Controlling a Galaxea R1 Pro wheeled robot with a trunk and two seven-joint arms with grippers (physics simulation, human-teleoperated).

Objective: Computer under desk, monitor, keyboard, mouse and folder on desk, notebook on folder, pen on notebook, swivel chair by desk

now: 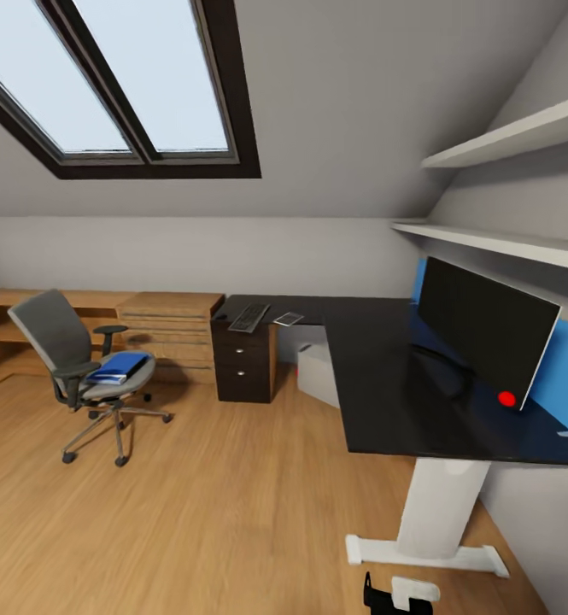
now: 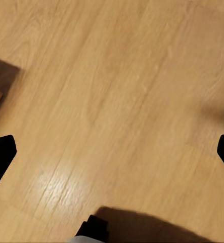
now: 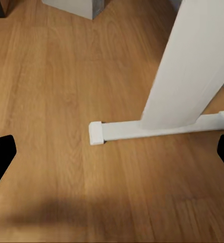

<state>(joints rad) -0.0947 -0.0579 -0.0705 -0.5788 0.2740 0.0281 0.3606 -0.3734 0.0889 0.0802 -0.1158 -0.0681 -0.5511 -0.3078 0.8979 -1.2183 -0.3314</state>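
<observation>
A black L-shaped desk (image 1: 377, 376) runs along the right wall. The black monitor (image 1: 482, 329) stands on it, with a small red object (image 1: 506, 398) at its base. At the desk's far end lie the keyboard (image 1: 249, 318) and a small flat grey item (image 1: 288, 319). The white computer (image 1: 318, 373) stands on the floor under the desk. The grey swivel chair (image 1: 79, 367) stands out on the floor at the left, with the blue folder (image 1: 117, 369) on its seat. My left gripper (image 2: 112, 152) and right gripper (image 3: 112, 152) hang open over the wooden floor, holding nothing.
The desk's white leg (image 3: 187, 66) and its foot (image 3: 157, 129) are close in front of the right gripper. A dark drawer cabinet (image 1: 243, 363) and wooden drawers (image 1: 172, 329) line the back wall. Two shelves (image 1: 506, 243) hang above the desk.
</observation>
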